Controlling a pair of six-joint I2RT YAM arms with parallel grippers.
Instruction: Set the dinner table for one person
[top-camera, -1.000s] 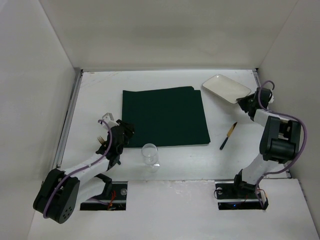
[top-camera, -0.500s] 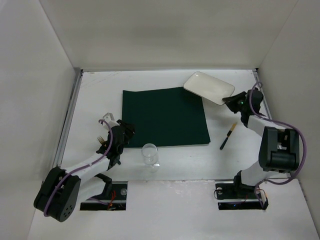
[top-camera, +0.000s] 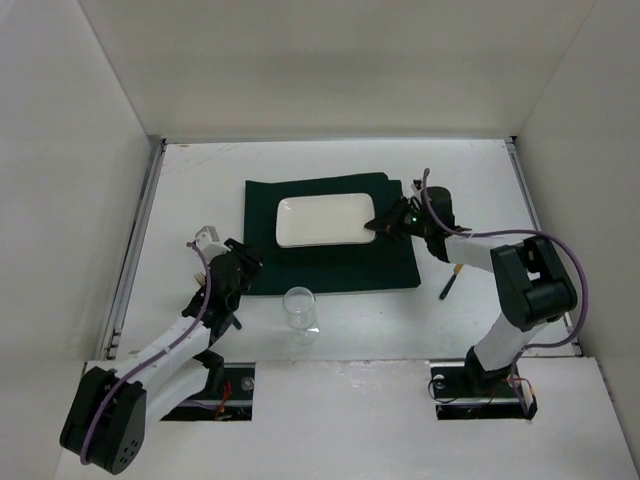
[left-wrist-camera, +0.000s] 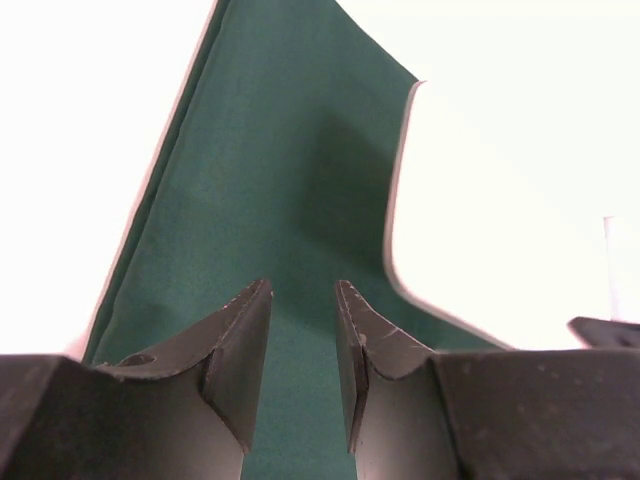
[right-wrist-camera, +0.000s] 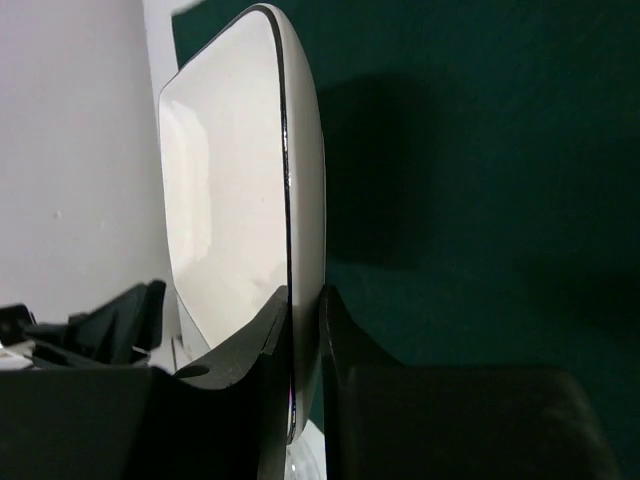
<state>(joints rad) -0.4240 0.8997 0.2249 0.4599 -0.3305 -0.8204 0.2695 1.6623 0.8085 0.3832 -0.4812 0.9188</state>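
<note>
My right gripper (top-camera: 381, 224) is shut on the right edge of a white rectangular plate (top-camera: 325, 220) and holds it over the dark green placemat (top-camera: 335, 262) on the white dinner table (top-camera: 460, 170). In the right wrist view the fingers (right-wrist-camera: 303, 295) pinch the plate's rim (right-wrist-camera: 240, 180), and the plate casts a shadow on the placemat (right-wrist-camera: 480, 150). My left gripper (top-camera: 243, 264) is at the placemat's near left corner. In the left wrist view it (left-wrist-camera: 303, 290) is slightly open and empty, with the placemat (left-wrist-camera: 270, 180) and the plate (left-wrist-camera: 500, 200) ahead.
A clear glass (top-camera: 299, 312) stands just in front of the placemat's near edge. A knife with a gold blade and a dark handle (top-camera: 449, 284) lies right of the placemat, partly under my right arm. A gold fork (top-camera: 198, 274) lies by my left arm.
My right gripper has carried the plate from the far right corner leftwards to over the placemat. My left gripper has shifted slightly.
</note>
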